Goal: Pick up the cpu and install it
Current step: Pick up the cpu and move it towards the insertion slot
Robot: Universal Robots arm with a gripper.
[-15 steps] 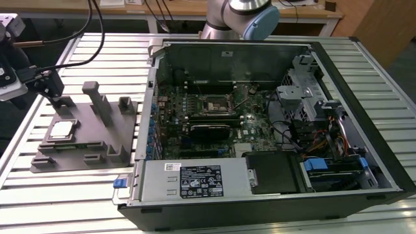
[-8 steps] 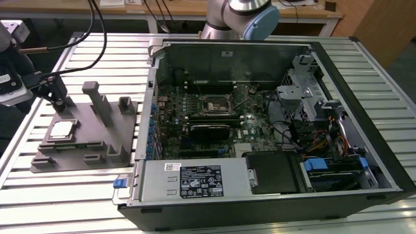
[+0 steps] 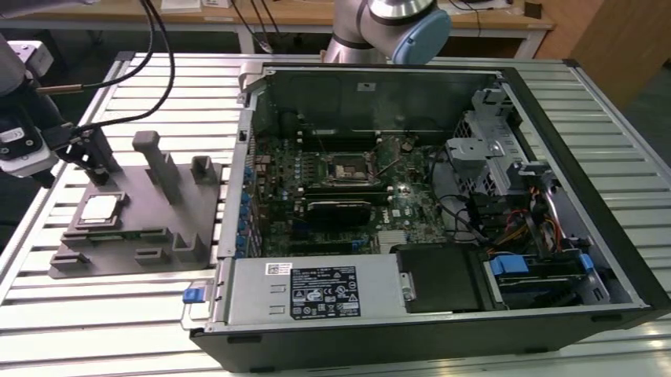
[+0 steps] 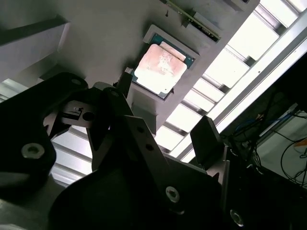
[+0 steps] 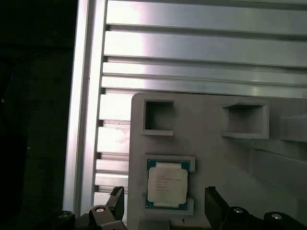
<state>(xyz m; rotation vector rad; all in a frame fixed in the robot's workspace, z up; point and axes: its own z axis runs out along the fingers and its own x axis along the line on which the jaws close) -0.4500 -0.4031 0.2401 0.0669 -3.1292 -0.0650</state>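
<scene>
**Open tool above the cpu in its holder**

The cpu [image 5: 166, 184] carries faint lines of print on its pale metal top in the first wrist view, too small to read. In the exterior view a black-and-white label [image 3: 325, 291] lies on the silver power supply box [image 3: 257, 294] at the near end of the open computer case [image 3: 587, 157]. A smaller white sticker [image 3: 278, 269] sits beside it, and its print cannot be made out either.

The tool [image 5: 163, 194] is released. In both wrist views its two dark fingers [image 5: 117, 199] stand spread wider than the cpu, with nothing between them. They point down toward the cpu and are apart from it.

The cpu lies flat in a shallow square recess of the grey holder block [image 3: 137, 228], a thin green edge showing round its metal top. The block rests on the slatted metal bench [image 3: 157, 86], at the exterior view's left of the case. The dark socket [image 3: 346, 169] on the board inside the case is well apart from the cpu. The arm's blue-capped joint [image 3: 419, 35] rises behind the case.
</scene>
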